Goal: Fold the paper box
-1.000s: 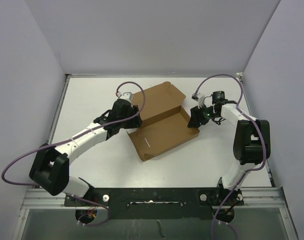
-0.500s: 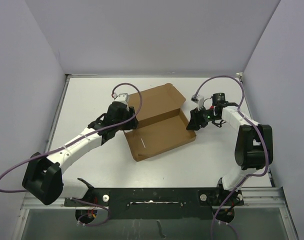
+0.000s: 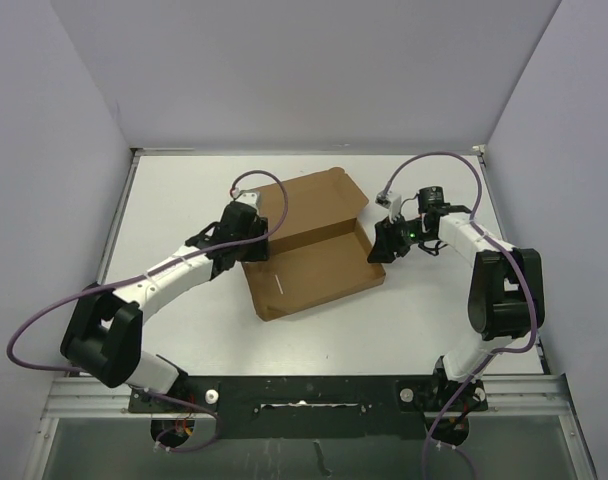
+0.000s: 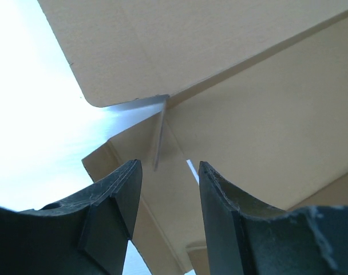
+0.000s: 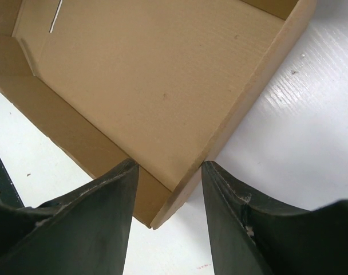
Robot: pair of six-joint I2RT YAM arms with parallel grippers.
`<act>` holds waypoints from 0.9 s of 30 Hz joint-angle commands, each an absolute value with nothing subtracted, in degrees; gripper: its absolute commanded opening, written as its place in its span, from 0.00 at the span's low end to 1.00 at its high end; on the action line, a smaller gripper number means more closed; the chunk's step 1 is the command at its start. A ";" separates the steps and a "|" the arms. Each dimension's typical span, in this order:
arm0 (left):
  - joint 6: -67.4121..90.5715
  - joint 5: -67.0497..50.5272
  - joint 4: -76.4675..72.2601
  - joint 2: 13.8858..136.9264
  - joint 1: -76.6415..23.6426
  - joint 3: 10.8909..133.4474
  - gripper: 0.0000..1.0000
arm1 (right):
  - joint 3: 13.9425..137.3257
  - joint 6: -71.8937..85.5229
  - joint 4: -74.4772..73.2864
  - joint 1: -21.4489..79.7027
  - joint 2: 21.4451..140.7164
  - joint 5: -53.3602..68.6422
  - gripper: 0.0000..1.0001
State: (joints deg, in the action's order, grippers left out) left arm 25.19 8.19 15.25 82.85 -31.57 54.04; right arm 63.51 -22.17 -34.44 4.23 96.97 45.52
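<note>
White table (image 3: 184, 190), closed in by pale grey walls (image 3: 314, 70), carries the paper box (image 3: 314, 255). It lies open and skewed about the middle of the table, its base nearer the arms and its lid panel spread out on the far side. A short white mark shows on the base toward the box's near-left corner. The left claw (image 3: 254, 245) sits at the box's left edge, about where base and lid meet. Its fingers (image 4: 114, 195) stand apart, and the left wrist view shows a thin upright flap edge just beyond the gap, not pinched. The right claw (image 3: 377, 247) is at the box's right side, fingers (image 5: 105, 200) apart. A corner of the raised cardboard wall lies in the gap between them, and neither finger plainly presses it.
</note>
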 commanded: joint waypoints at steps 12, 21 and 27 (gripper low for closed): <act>24.22 0.64 15.77 79.33 -25.18 55.73 0.42 | 63.54 -22.24 -34.15 4.90 96.16 47.53 0.49; 37.51 -5.34 15.87 62.07 -19.39 42.02 0.47 | 63.54 -22.41 -34.15 4.88 96.33 47.97 0.49; 45.03 -7.37 16.35 63.27 -20.19 39.90 0.48 | 63.37 -22.32 -33.93 4.86 96.41 47.86 0.49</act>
